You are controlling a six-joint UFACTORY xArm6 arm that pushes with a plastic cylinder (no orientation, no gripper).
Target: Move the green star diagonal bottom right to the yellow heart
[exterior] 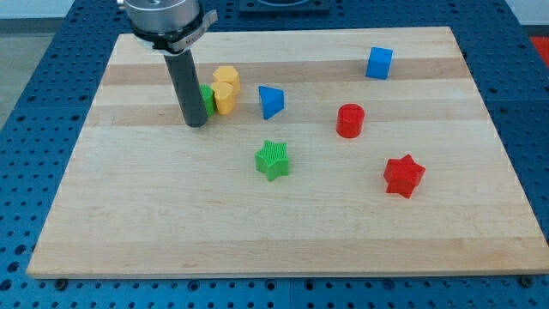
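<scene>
The green star (273, 160) lies near the middle of the wooden board (171, 223). Two yellow blocks stand close together at the upper left: the upper one (226, 76) and the lower one (224, 98); the lower one is the heart. The star is below and to the right of them, apart from both. My tip (196, 124) rests on the board left of the yellow blocks, well left of and above the star. A green block (208, 99) is partly hidden behind the rod, touching the lower yellow block.
A blue triangular block (271, 102) lies right of the yellow blocks, above the star. A red cylinder (350, 121) and a red star (404, 176) are at the right. A blue cube (379, 63) sits near the top right.
</scene>
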